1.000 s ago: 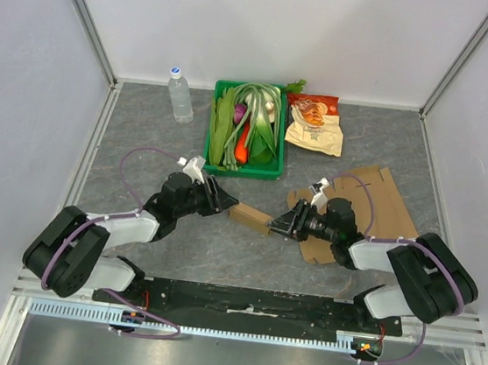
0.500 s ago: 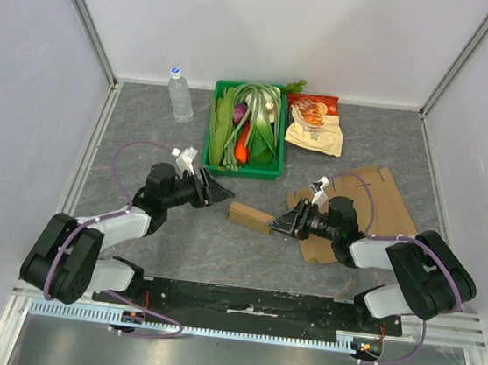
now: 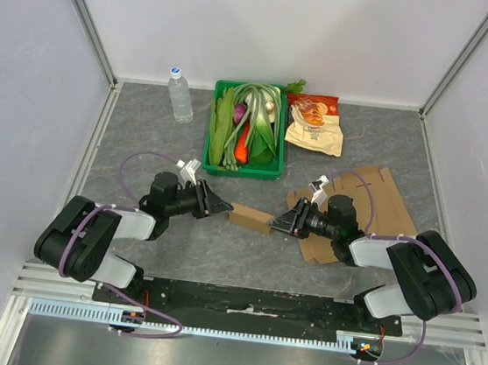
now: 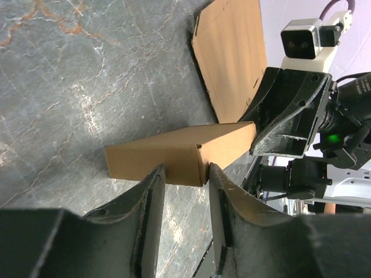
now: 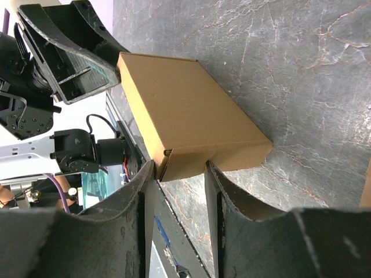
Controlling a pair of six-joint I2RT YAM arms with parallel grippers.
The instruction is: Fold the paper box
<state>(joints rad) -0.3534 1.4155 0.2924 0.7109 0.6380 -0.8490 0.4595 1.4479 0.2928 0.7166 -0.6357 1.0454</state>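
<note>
A small folded brown paper box (image 3: pixel 250 217) is held above the grey table between my two grippers. My left gripper (image 3: pixel 220 204) is open, its tips against the box's left end. In the left wrist view the box (image 4: pixel 174 153) sits just past the gripper (image 4: pixel 185 175), with the right gripper (image 4: pixel 284 116) at its far end. My right gripper (image 3: pixel 278 224) is closed on the box's right end. In the right wrist view the box's near end sits between the jaws (image 5: pixel 178 169), and only the right gripper is clamped on it.
A flat unfolded cardboard sheet (image 3: pixel 373 210) lies under and behind the right arm and also shows in the left wrist view (image 4: pixel 229 52). A green crate of vegetables (image 3: pixel 248 134), a water bottle (image 3: pixel 180 94) and a snack bag (image 3: pixel 315 124) stand at the back.
My left gripper shifted a little, staying level, at the box's left end, and its jaws narrowed. The box and right gripper stayed put.
</note>
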